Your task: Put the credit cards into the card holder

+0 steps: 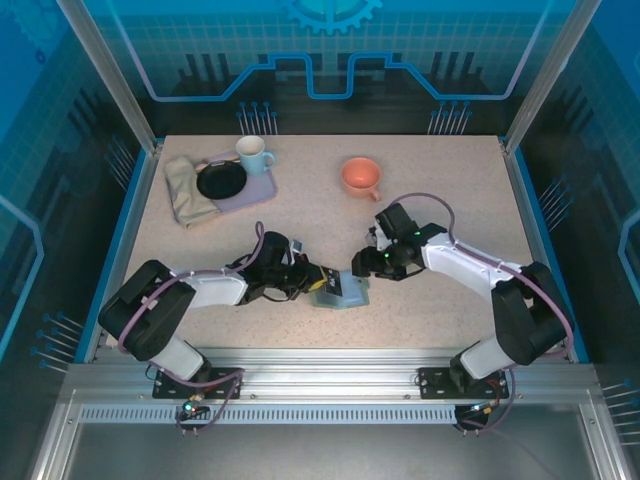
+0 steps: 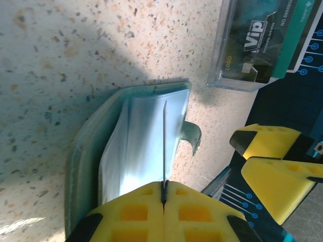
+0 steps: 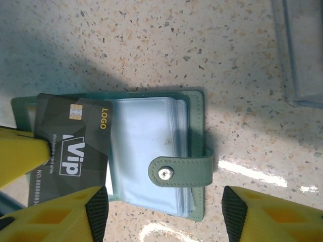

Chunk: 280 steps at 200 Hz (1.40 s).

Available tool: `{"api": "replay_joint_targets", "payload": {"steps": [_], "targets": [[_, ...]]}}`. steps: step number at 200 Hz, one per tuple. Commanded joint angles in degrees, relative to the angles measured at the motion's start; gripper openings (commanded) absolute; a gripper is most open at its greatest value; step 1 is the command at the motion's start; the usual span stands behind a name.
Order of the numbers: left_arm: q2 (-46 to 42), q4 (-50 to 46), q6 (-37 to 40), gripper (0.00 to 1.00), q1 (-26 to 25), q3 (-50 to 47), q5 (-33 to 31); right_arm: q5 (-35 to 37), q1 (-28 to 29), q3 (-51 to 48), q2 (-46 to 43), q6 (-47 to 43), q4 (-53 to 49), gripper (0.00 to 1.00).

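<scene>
On the speckled, stone-look surface (image 3: 151, 45), the left gripper (image 2: 164, 190) has its yellow fingers clenched on the dark card (image 3: 75, 143). The card is a thin, glossy rectangle with a chip, slanting over the left half of the open card holder (image 3: 194, 126). The holder is matte grey-green, with clear sleeves inside and a rounded snap tab on its right edge. The right gripper (image 3: 164, 214) hangs over it, fingers released and wide apart. Farther right, a rigid clear box (image 2: 224, 45) holds a teal card (image 2: 298, 40).
</scene>
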Motion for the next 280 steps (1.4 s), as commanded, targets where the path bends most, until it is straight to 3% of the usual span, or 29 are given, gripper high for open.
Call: {"api": "replay_joint_targets", "payload": {"steps": [1, 86, 101, 141, 173, 212, 280], "targets": [[-2.5, -5.6, 3.5, 0.03, -0.9, -0.1, -2.4, 6.1, 3.1, 3.0, 3.3, -2.2, -5.1, 0.64], [-2.6, -8.9, 7.5, 0.05, -3.5, -0.7, -5.2, 7.6, 5.1, 3.2, 9.6, -1.5, -3.5, 0.61], [-2.5, -7.9, 7.6, 0.06, -3.9, -0.8, -5.6, 7.1, 5.1, 2.7, 9.7, -1.5, -3.0, 0.56], [-0.8, -4.1, 7.1, 0.07, -5.0, -1.5, -6.8, 5.3, 3.9, 0.7, 9.8, -0.6, -1.1, 0.30], [1.6, -1.2, 5.7, 0.07, -5.7, -1.6, -6.9, 3.5, 2.7, -1.4, 9.8, 0.2, 0.9, 0.19], [2.0, -1.8, 5.7, 0.08, -6.2, -2.5, -8.0, 2.0, 2.0, -2.8, 9.5, 0.4, 2.1, 0.17], [-1.2, -2.9, 3.7, 0.09, -6.5, -4.6, -15.6, 0.3, 1.6, -3.4, 9.5, 1.1, 3.5, 0.14]]}}
